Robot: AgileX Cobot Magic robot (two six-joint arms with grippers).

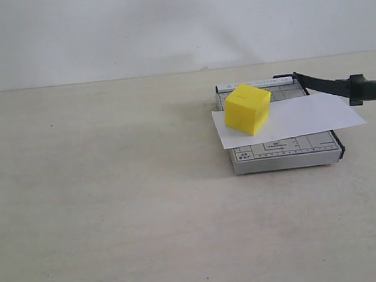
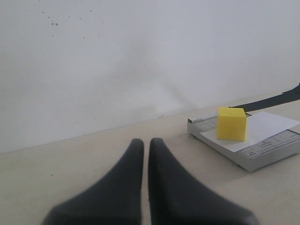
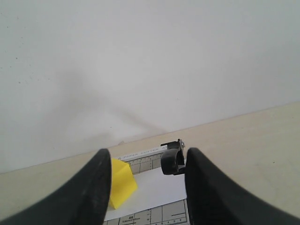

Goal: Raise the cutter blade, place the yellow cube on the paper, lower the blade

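Note:
The yellow cube (image 1: 247, 109) sits on the white paper (image 1: 305, 116), which lies across the grey cutter base (image 1: 289, 152). The black cutter blade (image 1: 333, 87) stands raised at a low angle, its thick handle end (image 1: 373, 90) reaching toward the right edge. Neither gripper shows in the exterior view. In the right wrist view, my right gripper (image 3: 147, 152) is open; the handle end (image 3: 172, 161) shows between its fingers, beyond them, with the cube (image 3: 123, 183) beside the other finger. My left gripper (image 2: 146, 143) is shut on nothing, well short of the cube (image 2: 231, 123) and base (image 2: 262, 152).
The cutter stands on a pale beige tabletop (image 1: 114, 201) in front of a plain white wall (image 1: 163, 23). The paper overhangs the base on both sides.

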